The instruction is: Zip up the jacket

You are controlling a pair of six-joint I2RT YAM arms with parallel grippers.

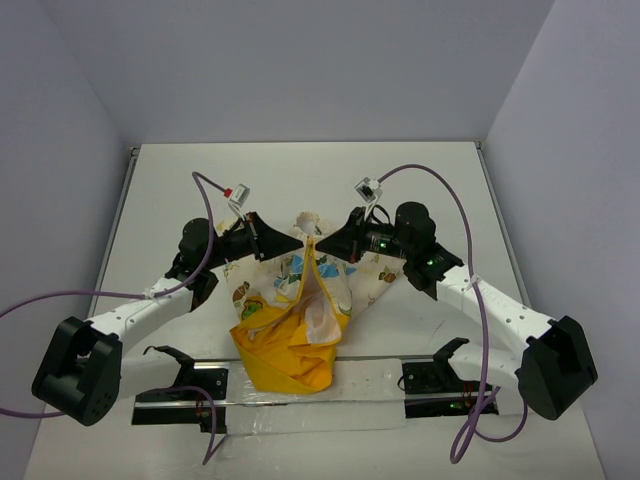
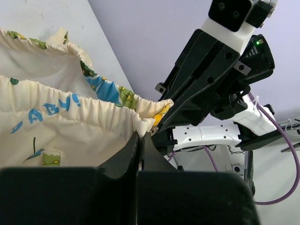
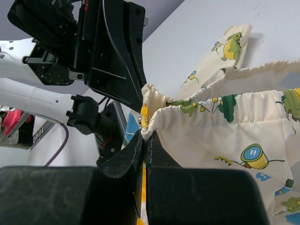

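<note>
jacket hem edges clamped in left jaws and right jaws, tips close together mid-table

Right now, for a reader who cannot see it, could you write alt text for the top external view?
The left gripper and right gripper, both black, pinch the gathered edge of a cream cartoon-print fabric jacket between them over a white table; its yellow lining bunches at the near side.
</note>
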